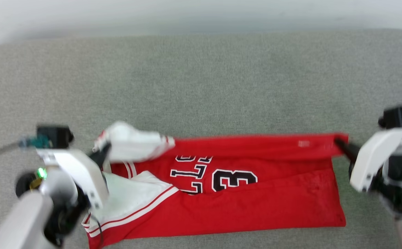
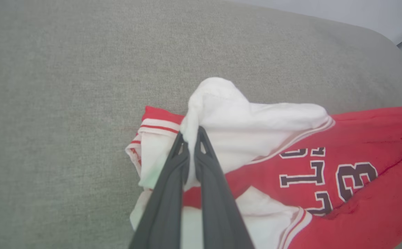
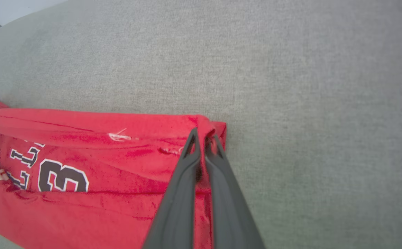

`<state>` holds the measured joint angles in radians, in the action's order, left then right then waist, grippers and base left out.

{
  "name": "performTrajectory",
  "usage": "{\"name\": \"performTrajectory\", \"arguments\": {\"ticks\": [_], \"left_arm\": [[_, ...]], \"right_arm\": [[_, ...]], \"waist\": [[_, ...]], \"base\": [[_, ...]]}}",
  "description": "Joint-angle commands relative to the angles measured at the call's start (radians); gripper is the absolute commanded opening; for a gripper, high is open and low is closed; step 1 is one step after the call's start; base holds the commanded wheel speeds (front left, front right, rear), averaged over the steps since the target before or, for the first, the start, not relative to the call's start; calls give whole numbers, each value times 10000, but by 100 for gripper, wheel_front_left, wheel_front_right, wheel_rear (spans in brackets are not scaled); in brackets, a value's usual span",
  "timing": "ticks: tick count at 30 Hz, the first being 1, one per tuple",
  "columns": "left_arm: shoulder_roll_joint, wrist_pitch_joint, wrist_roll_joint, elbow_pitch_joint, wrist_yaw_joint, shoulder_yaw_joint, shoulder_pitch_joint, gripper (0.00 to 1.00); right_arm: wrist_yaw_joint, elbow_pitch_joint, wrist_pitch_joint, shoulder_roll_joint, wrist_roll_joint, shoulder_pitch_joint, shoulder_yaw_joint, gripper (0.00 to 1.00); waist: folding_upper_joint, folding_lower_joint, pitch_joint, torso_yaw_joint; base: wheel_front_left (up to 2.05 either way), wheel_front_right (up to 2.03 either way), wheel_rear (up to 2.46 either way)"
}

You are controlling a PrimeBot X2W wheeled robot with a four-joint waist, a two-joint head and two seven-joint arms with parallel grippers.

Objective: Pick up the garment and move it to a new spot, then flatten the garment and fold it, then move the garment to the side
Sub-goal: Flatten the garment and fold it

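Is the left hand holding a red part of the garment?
No, the left hand pinches the white sleeve of the garment, not its red cloth.

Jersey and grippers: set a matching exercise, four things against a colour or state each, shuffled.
Things:
1 left gripper
2 right gripper
3 number
4 surface

States:
A grey
B shut on the jersey's white sleeve
C black, white-outlined
D shut on the jersey's red corner

Pairs: 1-B; 2-D; 3-C; 4-A
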<state>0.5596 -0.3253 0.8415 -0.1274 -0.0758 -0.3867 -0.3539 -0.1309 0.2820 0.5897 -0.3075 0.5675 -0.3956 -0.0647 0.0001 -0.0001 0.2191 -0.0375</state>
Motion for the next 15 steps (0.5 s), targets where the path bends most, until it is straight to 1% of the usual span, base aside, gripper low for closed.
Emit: {"name": "performTrajectory", "arguments": {"ticks": [1, 3, 7, 8, 9, 10, 11, 12, 15], "left_arm": [[-52, 52, 62, 49, -60, -27, 243, 0], [-158, 118, 273, -1, -212, -38, 992, 0], [-400, 158, 691, -209, -357, -93, 2073, 0], [-472, 118, 762, -311, -350, -145, 2262, 0], [-516, 164, 791, -433, -282, -185, 2383, 23], [-646, 205, 865, -577, -259, -217, 2439, 46], [-766, 189, 844, -699, -206, -354, 2518, 100], [-847, 232, 777, -806, -168, -466, 2552, 100], [-1055, 897, 467, -999, -257, -470, 2453, 100]], "right_arm": [[3, -62, -37, 50, 44, 286, 62, 0], [3, -93, -72, 171, 45, 874, 103, 0], [5, 89, -275, 393, 86, 1809, 199, 0], [5, 187, -335, 414, 40, 1993, 197, 15], [3, 249, -434, 447, -25, 2152, 159, 84], [3, 330, -568, 558, 29, 2277, 164, 100], [3, 406, -732, 584, -5, 2410, 135, 100], [3, 463, -946, 595, -80, 2507, 111, 100], [3, 468, -1782, 695, -168, 2662, 124, 100]], "waist": [[-1, 1, -190, 31], [-1, 1, -330, -15], [-1, 1, -472, -65], [-1, 1, -503, -60], [-1, 1, -512, -51], [-1, 1, -526, -28], [-1, 1, -561, -10], [-1, 1, -582, -7], [-1, 1, -766, -8]], "base": [[0, 0, 0], [0, 0, 0], [0, 0, 0], [0, 0, 0], [0, 0, 0], [0, 0, 0], [0, 0, 0], [0, 0, 0], [0, 0, 0]]}}
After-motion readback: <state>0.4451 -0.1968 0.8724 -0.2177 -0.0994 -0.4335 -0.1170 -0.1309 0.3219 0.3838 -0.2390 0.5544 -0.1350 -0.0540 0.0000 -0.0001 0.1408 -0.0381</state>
